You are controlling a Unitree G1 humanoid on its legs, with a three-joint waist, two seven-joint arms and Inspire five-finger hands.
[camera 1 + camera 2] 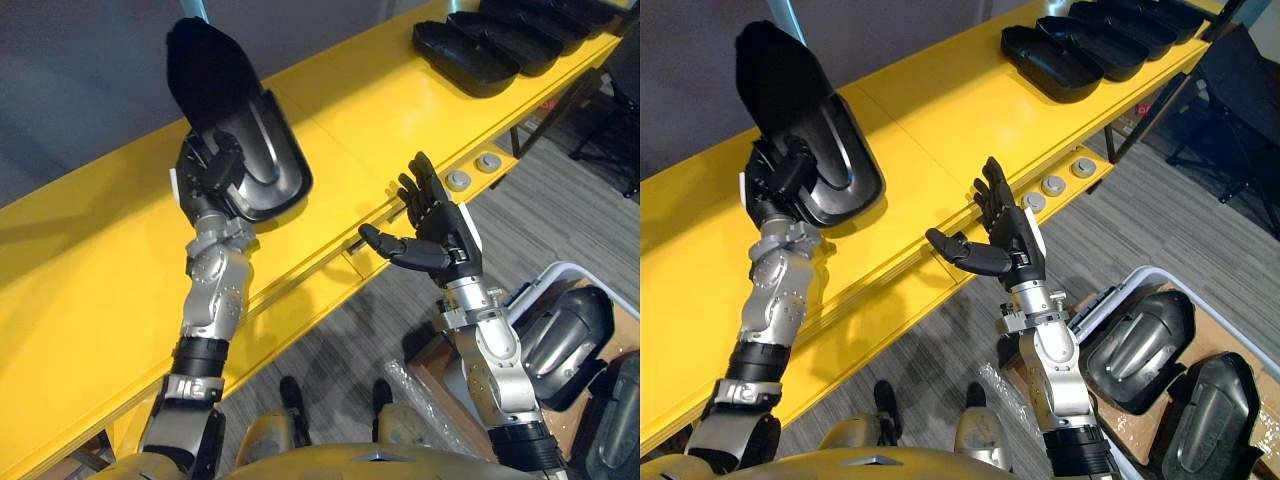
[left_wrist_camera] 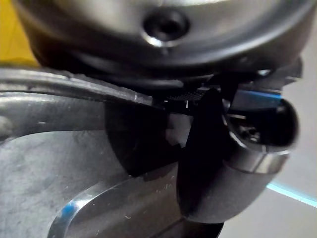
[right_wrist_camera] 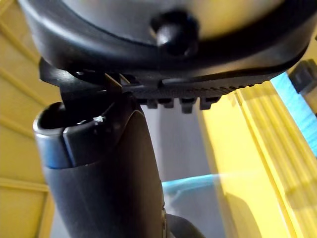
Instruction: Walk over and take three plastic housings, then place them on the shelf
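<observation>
My left hand is shut on the lower edge of a black plastic housing, holding it tilted up over the yellow shelf. In the left wrist view the housing's grey inside lies close against my thumb. My right hand is open and holds nothing; it hovers, palm facing left, just off the shelf's front edge, right of the held housing. Several more black housings lie in a row at the shelf's far right end.
A white-rimmed bin at my lower right holds more dark housings. Round silver discs sit on the shelf's front lip near my right hand. A dark chair base stands on the grey carpet at the right.
</observation>
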